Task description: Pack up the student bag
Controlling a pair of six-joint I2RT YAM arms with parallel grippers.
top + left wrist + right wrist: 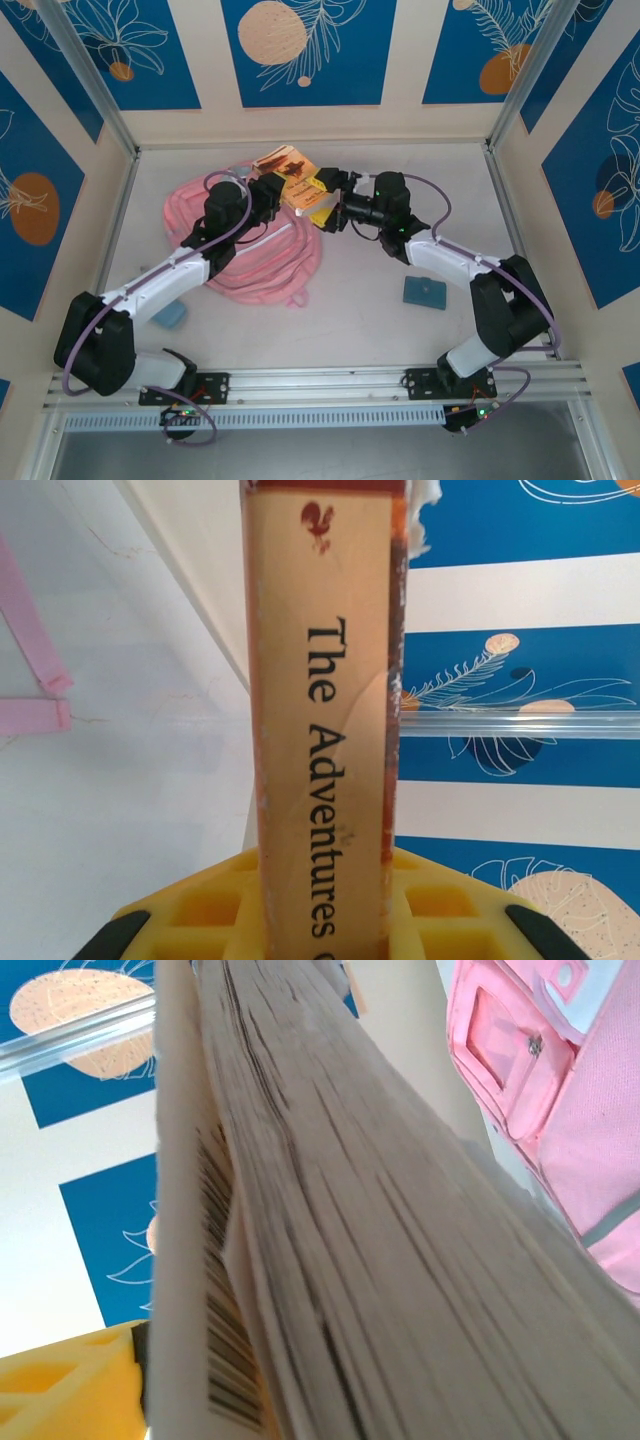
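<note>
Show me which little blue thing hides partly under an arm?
The paler blue one, tucked under the left arm; the darker teal one lies fully in view near the right arm.

A robotics lab test cell: a white table (370,310) boxed in by cream walls (400,122) carrying blue leaf-print panels (340,60), aluminium corner posts (88,80), and a left arm (165,275) and right arm (455,258) bolted to a slotted aluminium rail (320,385).

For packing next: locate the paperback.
Top view, far centre: the paperback sits at the pink backpack's far right edge, clamped by the left gripper, right gripper at its other edge.
</note>
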